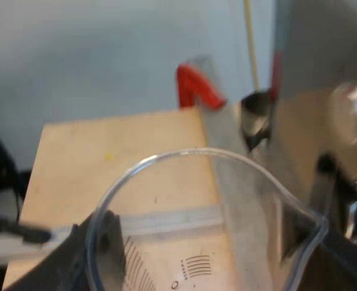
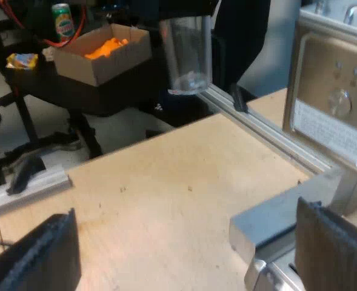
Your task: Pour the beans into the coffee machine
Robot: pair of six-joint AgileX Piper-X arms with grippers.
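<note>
the measuring glass [image 1: 226,212] is clear plastic, round at the rim, with a small pouring lip and black scale lines printed on its wall. the left tool [image 1: 208,260] has it clamped, with dark fingers [image 1: 75,254] pressed to either side of the wall. past its rim lie the pale plywood desk [image 1: 117,151], the red handle end [image 1: 196,85] and the brushed steel of the espresso machine [image 1: 311,66]. from the right arm's side, the measuring glass [image 2: 187,51] hangs upright in the air, off the desk, near the aluminium rail [image 2: 269,130] that edges it and well apart from the right tool [image 2: 184,260]. that tool's ribbed black fingers [image 2: 42,260] stand wide apart over bare wood, gripping nothing. a cardboard box [image 2: 105,51] of orange pieces and a green can [image 2: 62,18] sit beyond the desk.
</note>
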